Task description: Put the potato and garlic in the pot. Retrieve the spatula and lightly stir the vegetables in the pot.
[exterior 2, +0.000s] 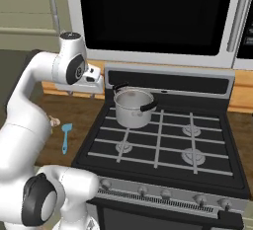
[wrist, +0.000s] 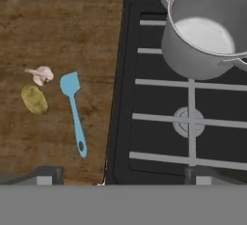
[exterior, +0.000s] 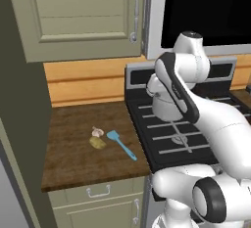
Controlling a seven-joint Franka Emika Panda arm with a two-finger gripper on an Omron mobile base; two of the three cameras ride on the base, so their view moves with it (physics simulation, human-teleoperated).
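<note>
step: first pick not begun; potato (wrist: 34, 99) and garlic (wrist: 41, 74) lie on the table (wrist: 58, 35)
tool: open, empty
next: descend over potato, then carry right to pot (wrist: 205, 31)

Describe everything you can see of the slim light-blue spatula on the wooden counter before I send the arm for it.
The slim light-blue spatula looks like smooth plastic or silicone: a flat squarish head, a thin straight handle and a small hole near the handle's end. It lies flat on the brown wooden counter, between the stove's edge and the vegetables, its head nearest the pale garlic bulb and yellowish-tan potato but apart from both. Nothing grips or touches it besides the counter.
</note>
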